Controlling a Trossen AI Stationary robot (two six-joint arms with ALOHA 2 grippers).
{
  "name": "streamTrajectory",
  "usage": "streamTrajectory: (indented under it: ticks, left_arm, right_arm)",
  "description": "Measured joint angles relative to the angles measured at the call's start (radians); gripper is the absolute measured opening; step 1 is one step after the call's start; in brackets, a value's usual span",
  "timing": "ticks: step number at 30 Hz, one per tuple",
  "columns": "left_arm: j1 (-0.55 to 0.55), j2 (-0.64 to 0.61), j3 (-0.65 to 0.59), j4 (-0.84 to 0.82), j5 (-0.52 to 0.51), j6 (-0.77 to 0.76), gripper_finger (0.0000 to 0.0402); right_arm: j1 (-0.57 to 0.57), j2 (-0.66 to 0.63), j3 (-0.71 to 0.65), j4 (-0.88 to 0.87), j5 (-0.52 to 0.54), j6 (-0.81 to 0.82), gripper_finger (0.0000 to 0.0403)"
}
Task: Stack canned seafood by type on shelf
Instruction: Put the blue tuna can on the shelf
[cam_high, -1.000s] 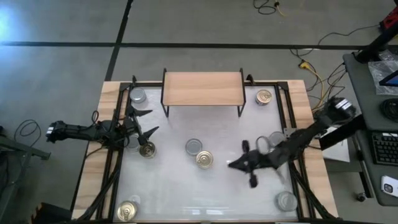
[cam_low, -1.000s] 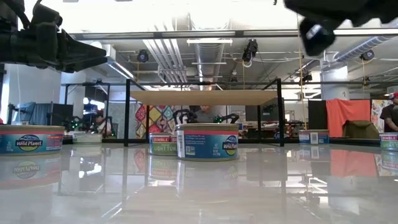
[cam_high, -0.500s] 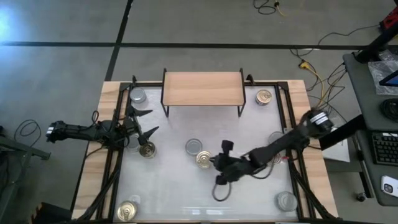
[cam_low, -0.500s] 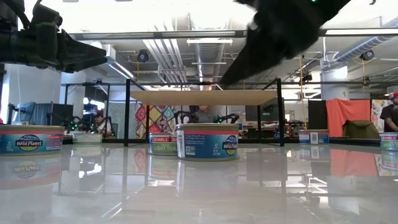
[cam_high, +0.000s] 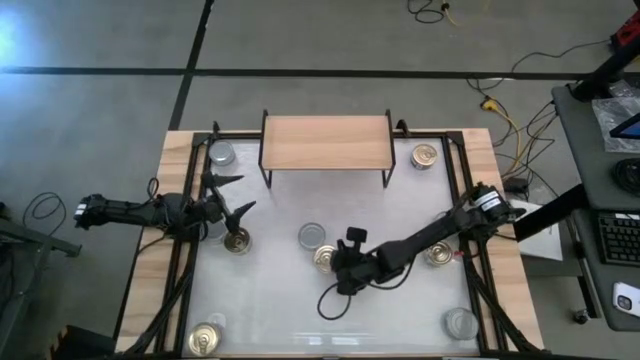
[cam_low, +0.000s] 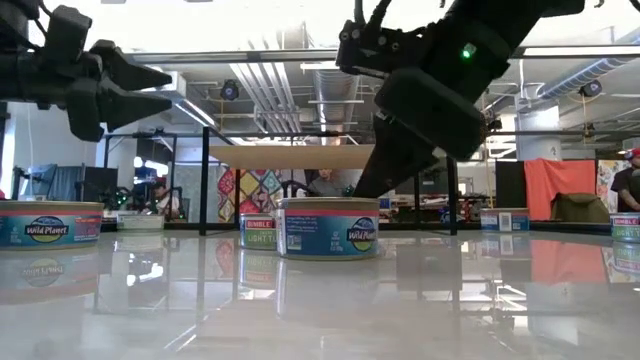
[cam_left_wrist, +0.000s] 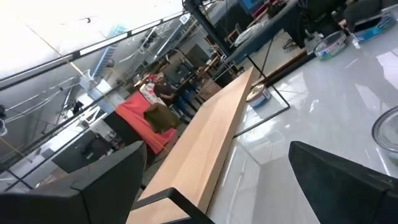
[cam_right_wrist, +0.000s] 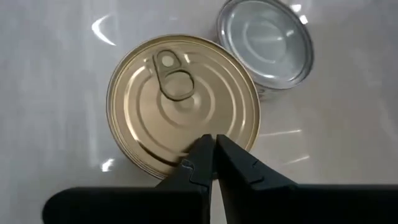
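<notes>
Right hand (cam_right_wrist: 213, 144), fingers pressed together with nothing between them, hangs tip-down over the middle of the surface (cam_high: 280, 300), its closed tip just above the near rim of a gold-topped tin (cam_right_wrist: 182, 103). Left hand (cam_high: 228, 196) waits near the nine o'clock edge with its fingers spread wide, empty, pointing toward three o'clock.

Going by size, the shelf (cam_high: 325, 142) comes next: it stands at twelve o'clock, its long axis running from nine to three, plank top bare. The tins lie flat, lids up, scattered around it. The gold one under the right hand has its pull tab (cam_right_wrist: 171, 74) on the side away from the fingers, and a silver-topped tin (cam_right_wrist: 265, 45) sits just beside it, toward eleven o'clock in the overhead view. Another gold tin (cam_high: 237, 241) sits just beside the left hand. Others rest near the corners: silver (cam_high: 221, 154) at ten, gold (cam_high: 425, 156) at two, silver (cam_high: 461, 322) at five, gold (cam_high: 205, 338) at seven.
</notes>
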Motion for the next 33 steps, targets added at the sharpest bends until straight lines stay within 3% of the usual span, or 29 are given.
streamTrajectory:
  ticks: [2, 5, 8, 10, 12, 16, 18, 27, 33]
  left_arm:
    - [0.0, 0.0, 0.0, 0.0, 0.044, -0.124, 0.0377]
    - [-0.001, -0.001, 0.0, 0.006, 0.137, -0.46, 0.0377]
    - [0.0, 0.001, 0.0, 0.049, 0.158, -0.714, 0.0377]
    - [0.0, 0.002, 0.0, 0.084, 0.171, -0.827, 0.0377]
    - [0.001, 0.011, -0.003, 0.119, 0.268, -0.893, 0.0377]
    - [-0.009, 0.058, -0.009, 0.216, 0.659, -0.948, 0.0377]
    - [-0.036, 0.106, -0.009, 0.342, 0.759, -0.986, 0.0377]
    - [-0.229, 0.435, -0.009, 0.746, 0.727, -0.796, 0.0377]
    - [-0.26, 0.66, 0.037, 0.843, 0.728, -0.804, 0.0377]
  right_arm:
    - [0.01, -0.004, -0.001, 0.017, -0.01, 0.009, 0.0013]
    - [0.029, -0.018, 0.002, 0.044, -0.036, 0.007, 0.0013]
    - [0.043, -0.041, 0.021, 0.053, -0.036, -0.015, 0.0013]
    - [0.042, -0.055, 0.025, 0.057, -0.03, -0.043, 0.0013]
    - [0.041, -0.055, 0.022, 0.054, -0.025, -0.049, 0.0013]
    - [0.039, -0.053, 0.009, 0.046, -0.025, -0.052, 0.0013]
    - [0.044, -0.055, 0.008, 0.058, -0.024, -0.059, 0.0013]
    - [0.103, -0.14, -0.002, 0.08, -0.024, -0.158, 0.0013]
    - [0.148, -0.207, -0.028, 0.169, -0.025, -0.205, 0.0013]
